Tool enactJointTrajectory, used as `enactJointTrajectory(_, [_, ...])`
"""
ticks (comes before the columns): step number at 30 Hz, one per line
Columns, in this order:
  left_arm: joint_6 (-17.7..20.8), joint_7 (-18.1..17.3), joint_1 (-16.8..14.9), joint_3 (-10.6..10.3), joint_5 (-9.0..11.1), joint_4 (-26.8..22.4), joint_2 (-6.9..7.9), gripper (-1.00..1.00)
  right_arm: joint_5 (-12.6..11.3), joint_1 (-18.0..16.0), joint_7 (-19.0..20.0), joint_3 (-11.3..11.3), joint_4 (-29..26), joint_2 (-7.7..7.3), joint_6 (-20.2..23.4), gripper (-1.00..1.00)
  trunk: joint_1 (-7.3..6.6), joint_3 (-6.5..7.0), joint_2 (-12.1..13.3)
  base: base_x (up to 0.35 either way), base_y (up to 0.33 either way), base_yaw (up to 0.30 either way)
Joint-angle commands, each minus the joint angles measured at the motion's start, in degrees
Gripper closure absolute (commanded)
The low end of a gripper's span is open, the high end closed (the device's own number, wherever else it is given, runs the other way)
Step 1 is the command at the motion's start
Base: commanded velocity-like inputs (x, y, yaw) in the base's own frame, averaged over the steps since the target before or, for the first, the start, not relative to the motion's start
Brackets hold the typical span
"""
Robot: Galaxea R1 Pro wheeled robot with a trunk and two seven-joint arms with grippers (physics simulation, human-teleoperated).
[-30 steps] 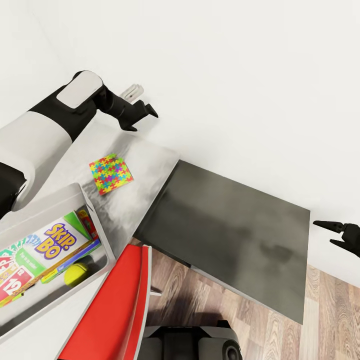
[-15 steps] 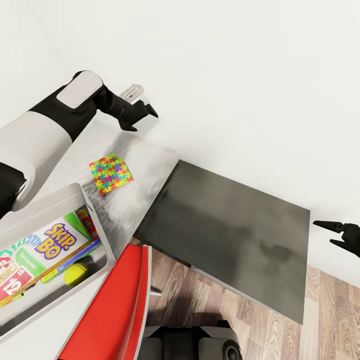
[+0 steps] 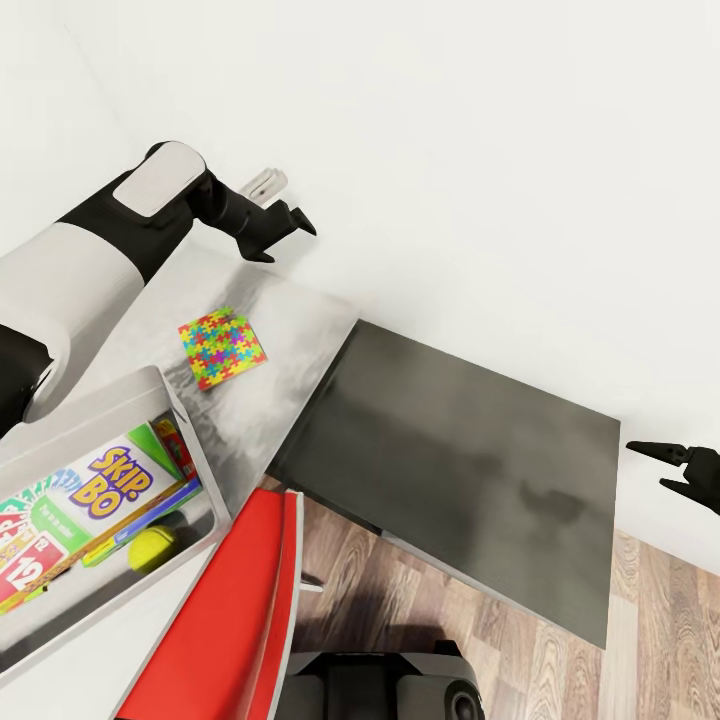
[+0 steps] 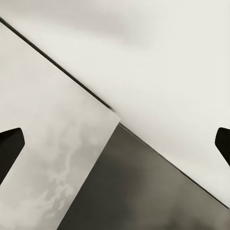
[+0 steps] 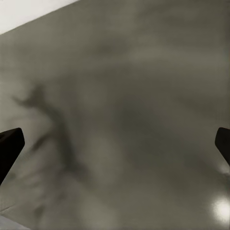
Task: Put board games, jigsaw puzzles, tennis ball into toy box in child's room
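Observation:
A multicoloured jigsaw puzzle point(image 3: 222, 348) lies flat on the pale mottled table point(image 3: 270, 310). Nearer me, the light grey toy box point(image 3: 120, 400) holds the Skip-Bo board game point(image 3: 110, 483), other flat game boxes point(image 3: 30, 555) and the yellow tennis ball point(image 3: 152, 546). My left gripper point(image 3: 292, 222) hangs open above the table's far end by the wall, beyond the puzzle, with nothing between its fingertips point(image 4: 9, 148). At the far right my right gripper point(image 3: 668, 468) is open and empty over the lower dark desk point(image 5: 124, 120).
The lower dark grey desk point(image 3: 470, 470) adjoins the table on the right. A red chair back point(image 3: 230, 610) stands just to the right of the toy box. My base point(image 3: 390, 685) sits on the wood-plank floor point(image 3: 560, 660). White wall closes the far side.

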Motion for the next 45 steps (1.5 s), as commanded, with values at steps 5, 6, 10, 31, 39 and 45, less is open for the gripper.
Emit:
enactJointTrajectory(5, [-0.04, 0.45, -0.06, -0.35, 0.61, -0.10, 0.07, -1.00, -0.57, -0.06, -0.60, -0.02, -0.03, -0.01, 0.18, -1.00, 0.03, -0.08, -0.09, 0.000, 0.000, 0.000])
enactJointTrajectory(6, [0.16, 0.26, -0.39, -0.41, 0.62, 0.10, 0.21, -1.00, -0.66, -0.07, -0.60, 0.00, -0.04, -0.03, 0.18, -1.00, 0.03, -0.08, -0.09, 0.000, 0.000, 0.000])
enactJointTrajectory(10, [0.82, -0.07, -0.72, 0.57, 0.77, 0.11, 0.84, -1.00, -0.51, -0.25, -0.65, -0.03, -0.11, -0.30, 0.18, -1.00, 0.03, -0.08, -0.09, 0.000, 0.000, 0.000])
enactJointTrajectory(31, [1.95, -0.72, -0.69, 3.35, 1.01, 0.02, 2.14, -1.00, 0.11, -0.60, -0.63, -0.05, -0.24, -0.77, 0.18, -1.00, 0.03, -0.08, -0.09, 0.000, -0.049, 0.000])
enactJointTrajectory(39, [1.98, -0.76, -0.68, 3.48, 1.22, 0.01, 2.26, -1.00, 0.13, -0.63, -0.66, -0.04, -0.24, -0.66, 0.18, -1.00, 0.03, -0.08, -0.09, 0.000, -0.035, 0.000])
enactJointTrajectory(45, [1.99, -0.76, -0.64, 3.52, 1.27, 0.01, 2.37, -1.00, 0.13, -0.64, -0.70, -0.06, -0.24, -0.57, 0.18, -1.00, 0.03, -0.08, -0.09, 0.000, -0.012, 0.038])
